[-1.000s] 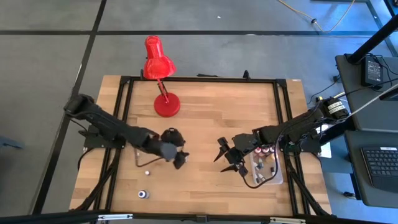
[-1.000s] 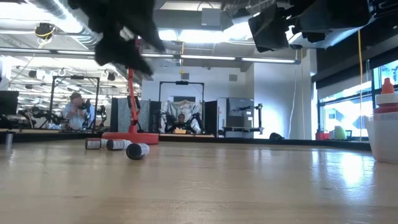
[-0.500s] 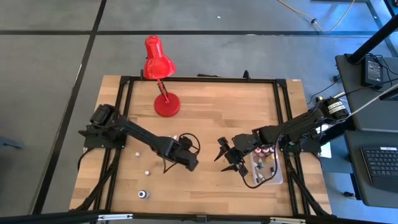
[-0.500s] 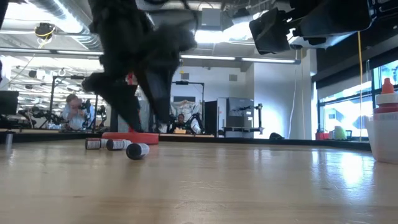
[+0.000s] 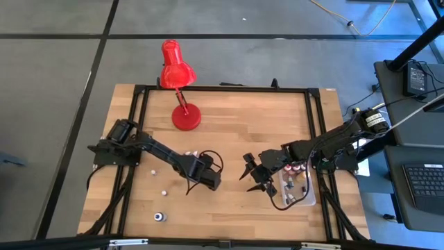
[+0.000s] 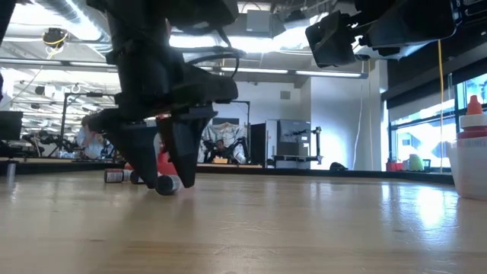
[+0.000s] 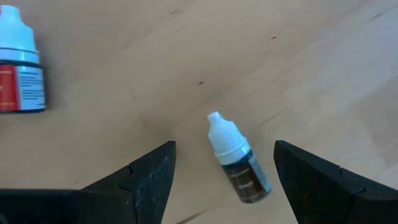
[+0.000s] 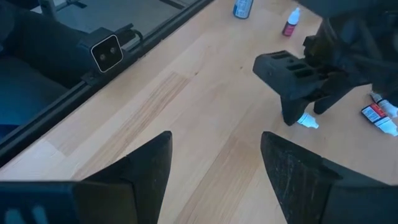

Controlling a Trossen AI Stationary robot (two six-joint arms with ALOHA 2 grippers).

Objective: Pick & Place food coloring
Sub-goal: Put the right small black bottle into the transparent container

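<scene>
We see the left tool point(image 7: 224, 171) open, low over the counter point(image 7: 298, 68), a small bottle point(image 7: 239, 165) lying flat between its fingers, long axis skewed across the gap; the right tool point(image 5: 252, 175), open, waits farther off

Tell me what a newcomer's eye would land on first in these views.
Probably the big red desk lamp at the table's far edge. Next, the left gripper, low over the table's middle with fingers open on either side of a brown dropper bottle lying on its side. The right gripper waits open beside the clear tub of bottles at the right edge.
</scene>
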